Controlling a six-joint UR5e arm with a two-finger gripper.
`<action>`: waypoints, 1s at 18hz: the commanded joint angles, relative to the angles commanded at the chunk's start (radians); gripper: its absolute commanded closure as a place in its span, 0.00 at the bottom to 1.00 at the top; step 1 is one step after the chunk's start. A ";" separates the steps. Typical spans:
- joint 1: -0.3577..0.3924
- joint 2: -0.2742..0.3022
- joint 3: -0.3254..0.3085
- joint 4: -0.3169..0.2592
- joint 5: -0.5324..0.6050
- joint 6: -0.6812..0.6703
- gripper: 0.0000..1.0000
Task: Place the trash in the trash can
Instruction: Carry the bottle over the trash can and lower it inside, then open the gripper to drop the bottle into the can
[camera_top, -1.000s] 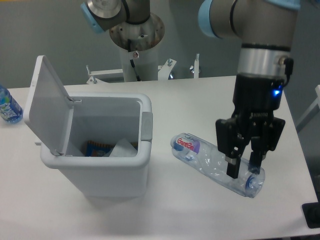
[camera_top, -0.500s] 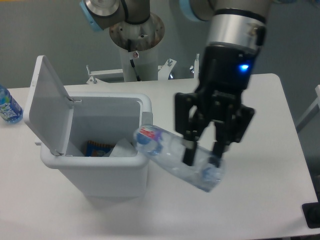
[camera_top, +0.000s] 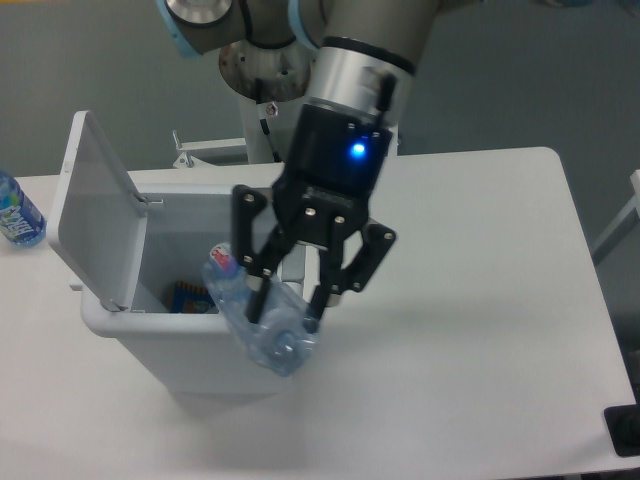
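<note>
Camera view. The gripper (camera_top: 285, 306), its 2 fingers closed on the clear bottle (camera_top: 258, 322), hangs over the front right rim of the trash can (camera_top: 190, 345). The bottle tilts, its labelled end inside the opening and its lower end outside, overlapping the front wall. The lid (camera_top: 98, 206) stands raised at left. Open tabletop (camera_top: 480, 300) lies to the right. A blue-labelled bottle (camera_top: 17, 212) sits at the far left edge.

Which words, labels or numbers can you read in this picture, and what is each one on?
None can be read.
Pink-red label on the held bottle: print blurred.
Blue label on the bottle at the table's left edge: too small.
Packet inside the bin, orange and blue: no readable print.
</note>
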 joint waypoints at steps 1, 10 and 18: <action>0.000 0.006 -0.017 0.006 -0.012 0.022 0.46; -0.032 0.049 -0.131 0.046 -0.016 0.161 0.11; 0.000 0.054 -0.129 0.046 -0.016 0.161 0.00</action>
